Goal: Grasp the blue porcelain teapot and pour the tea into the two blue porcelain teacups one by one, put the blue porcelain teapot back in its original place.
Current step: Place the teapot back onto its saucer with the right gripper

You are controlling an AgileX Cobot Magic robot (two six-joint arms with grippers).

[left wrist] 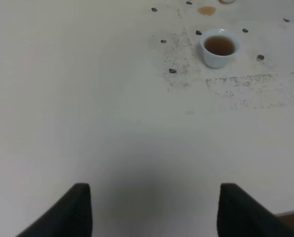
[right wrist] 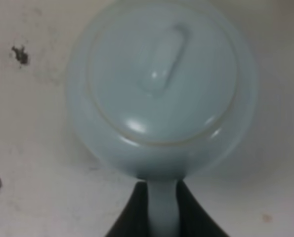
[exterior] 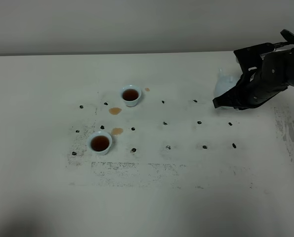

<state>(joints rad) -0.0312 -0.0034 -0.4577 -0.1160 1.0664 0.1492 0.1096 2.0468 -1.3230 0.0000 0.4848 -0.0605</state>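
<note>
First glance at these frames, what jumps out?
Two teacups, one mid-table and one nearer the front left, both holding dark tea, with brownish spill spots on the table between them. At the far right, the right gripper is shut on the handle of the pale blue teapot. Dark specks dot the worn tabletop.

The high camera looks down on the whole surface point(exterior: 186, 197). My left wrist camera views the near cup point(left wrist: 219, 48), as does the high one point(exterior: 100, 143). My right sits close above the teapot point(right wrist: 161, 89).
</note>
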